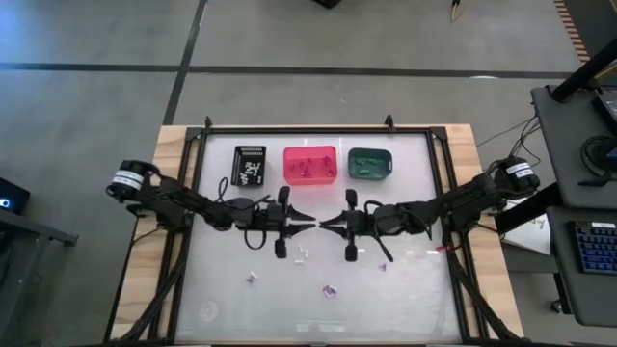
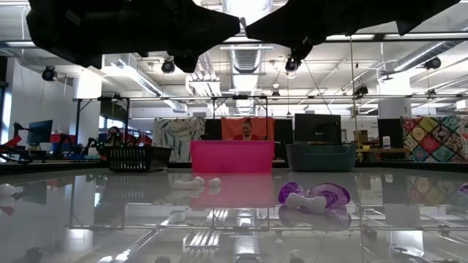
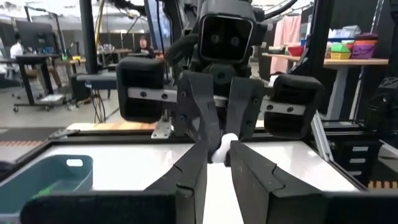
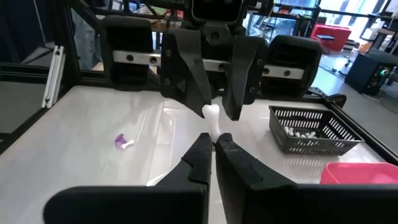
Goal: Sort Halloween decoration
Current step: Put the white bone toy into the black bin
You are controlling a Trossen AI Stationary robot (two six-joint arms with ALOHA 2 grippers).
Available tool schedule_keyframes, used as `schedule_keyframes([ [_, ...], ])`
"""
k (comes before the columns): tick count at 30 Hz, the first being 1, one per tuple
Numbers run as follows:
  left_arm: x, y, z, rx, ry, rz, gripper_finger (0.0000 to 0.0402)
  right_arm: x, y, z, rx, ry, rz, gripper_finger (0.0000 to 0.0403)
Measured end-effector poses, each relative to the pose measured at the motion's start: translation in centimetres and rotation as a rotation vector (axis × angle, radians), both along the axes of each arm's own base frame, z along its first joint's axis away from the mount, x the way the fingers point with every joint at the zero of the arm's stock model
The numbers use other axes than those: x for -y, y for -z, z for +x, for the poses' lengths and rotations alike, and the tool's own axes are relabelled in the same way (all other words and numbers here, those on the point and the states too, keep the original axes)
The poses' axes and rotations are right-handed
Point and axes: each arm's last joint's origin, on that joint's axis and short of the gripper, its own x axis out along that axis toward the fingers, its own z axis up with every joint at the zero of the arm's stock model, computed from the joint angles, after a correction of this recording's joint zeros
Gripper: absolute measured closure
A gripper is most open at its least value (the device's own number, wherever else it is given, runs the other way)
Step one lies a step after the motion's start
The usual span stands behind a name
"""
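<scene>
2 grippers meet tip to tip above the middle of the counter (image 1: 405, 299), just near of the 3 bins. My left gripper (image 1: 310, 223) is part open around 1 small white trinket (image 4: 212, 115), not yet grasping it, and the piece hangs clear of the counter. My right gripper (image 1: 323, 223) is clenched, fingertips pressed together, with its tips pinching the end of that trinket.

Bins along the far edge, left to right: black bin (image 1: 251, 166) with white bits inside, pink bin (image 1: 309, 165), teal bin (image 1: 369, 163) with green bits inside.

Loose on the near counter: several purple and white trinkets (image 1: 253, 277), with a white one right against a purple one.
</scene>
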Motion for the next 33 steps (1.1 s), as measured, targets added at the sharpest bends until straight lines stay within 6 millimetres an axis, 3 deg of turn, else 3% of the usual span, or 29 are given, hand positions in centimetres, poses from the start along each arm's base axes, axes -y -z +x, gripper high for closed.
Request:
schedule_keyframes([
  [8, 0.3, 0.7, 1.5, 0.019, -0.004, 0.051, 0.0347, 0.0, 0.0, 0.0, -0.006, -0.002, -0.010, 0.0394],
  [19, 0.3, 0.2, 1.5, 0.050, 0.002, 0.066, 0.0348, 0.0, 0.0, 0.0, -0.005, 0.003, -0.003, 0.0394],
  [33, 0.3, 0.2, 1.5, 0.048, 0.001, 0.063, 0.0397, 0.0, 0.0, 0.0, -0.007, 0.003, -0.012, 0.0394],
])
